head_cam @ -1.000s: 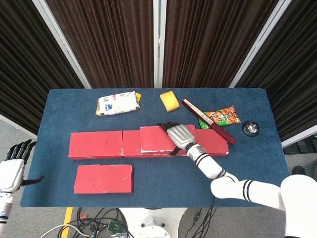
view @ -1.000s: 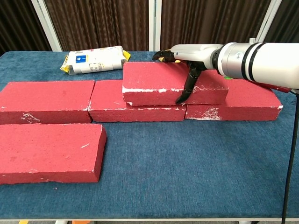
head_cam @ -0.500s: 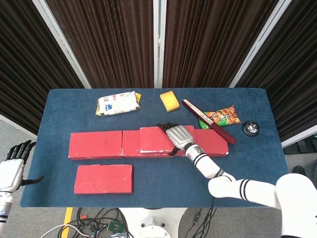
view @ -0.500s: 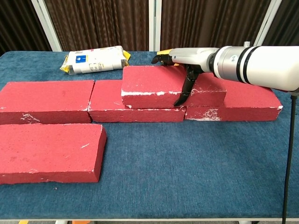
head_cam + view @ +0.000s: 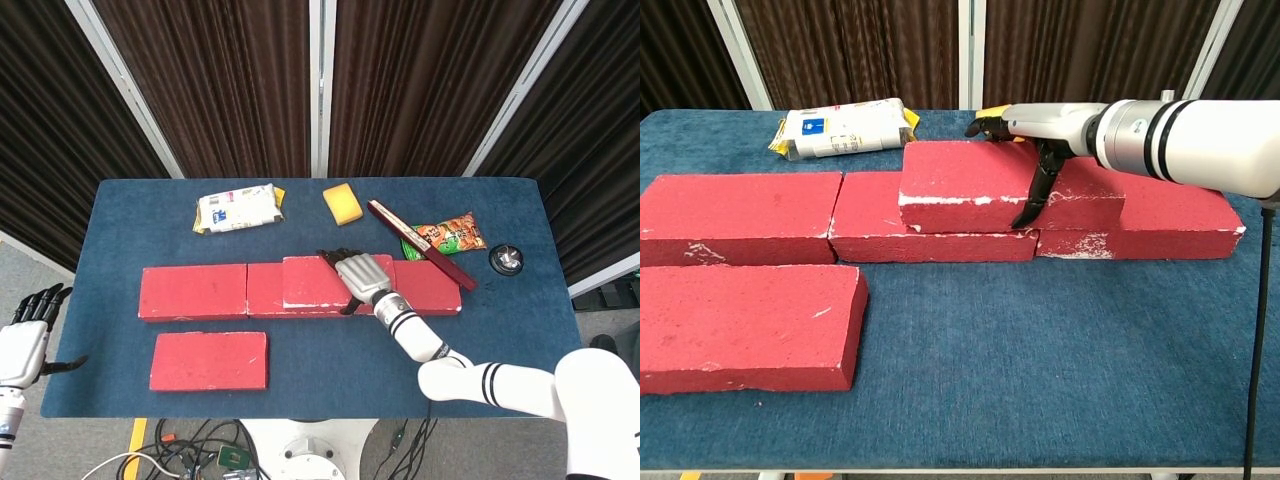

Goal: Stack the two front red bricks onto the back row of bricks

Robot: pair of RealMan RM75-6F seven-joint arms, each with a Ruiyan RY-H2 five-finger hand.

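Red brick (image 5: 318, 279) (image 5: 970, 185) stacked on back row (image 5: 215, 291) (image 5: 740, 217), gripped by right hand (image 5: 363, 274) (image 5: 1035, 135).

Rough, chalky-red rectangular blocks with white scuffs along chipped edges, on blue felt-like tabletop (image 5: 330, 365) (image 5: 1040, 380). Right hand laid over stacked brick's right end, fingers curled over far edge, thumb down near face, clamped on it. Second front brick (image 5: 209, 360) (image 5: 745, 325) flat at front left, well apart from that hand, just before back row. Left hand (image 5: 25, 340) off tabletop's left edge in head view, fingers apart, holding nothing. Behind row: white crinkled packet (image 5: 237, 207) (image 5: 840, 128) with blue label, writing too small to read; yellow sponge (image 5: 342, 203); long dark-red box (image 5: 420, 244); orange snack bag (image 5: 452, 232); small round black and silver object (image 5: 506, 259).
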